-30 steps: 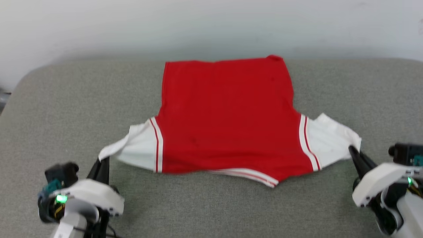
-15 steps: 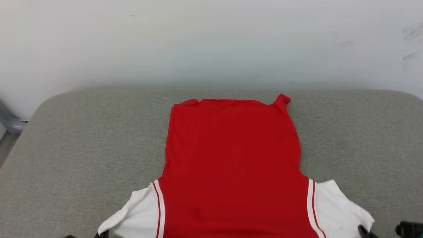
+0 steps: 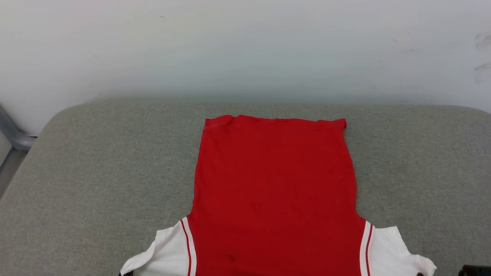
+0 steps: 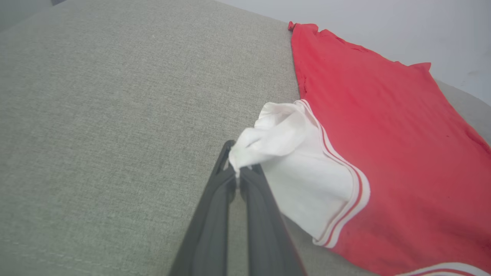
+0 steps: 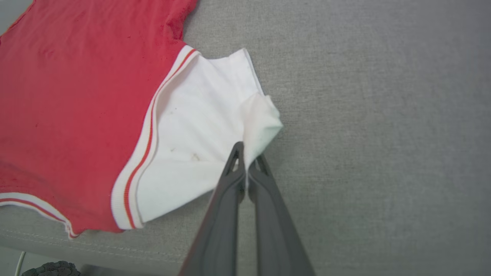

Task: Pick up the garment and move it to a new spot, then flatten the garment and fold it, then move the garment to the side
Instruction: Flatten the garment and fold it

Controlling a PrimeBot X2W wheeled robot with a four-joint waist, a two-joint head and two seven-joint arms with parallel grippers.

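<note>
The garment (image 3: pixel 274 191) lies spread on the grey padded surface (image 3: pixel 96 172), plain red back up, hem toward the wall and white sleeves at the near edge of the head view. In the left wrist view my left gripper (image 4: pixel 238 171) is shut on the bunched tip of one white sleeve (image 4: pixel 284 142). The right wrist view has my right gripper (image 5: pixel 247 161) shut on the tip of the other white sleeve (image 5: pixel 199 126). The garment's (image 4: pixel 383 126) red body (image 5: pixel 73 103) lies flat beside each sleeve. Its front is hidden underneath.
A pale wall (image 3: pixel 245 50) rises right behind the padded surface's far edge. A grey metal bar (image 3: pixel 13 136) stands off the surface's left corner. The surface's near seam and edge (image 5: pixel 46 239) run just below the collar trim.
The head camera has tilted up, so both grippers dropped out past its bottom edge. The garment's curled far right hem corner now lies flat and the body looks stretched straighter.
</note>
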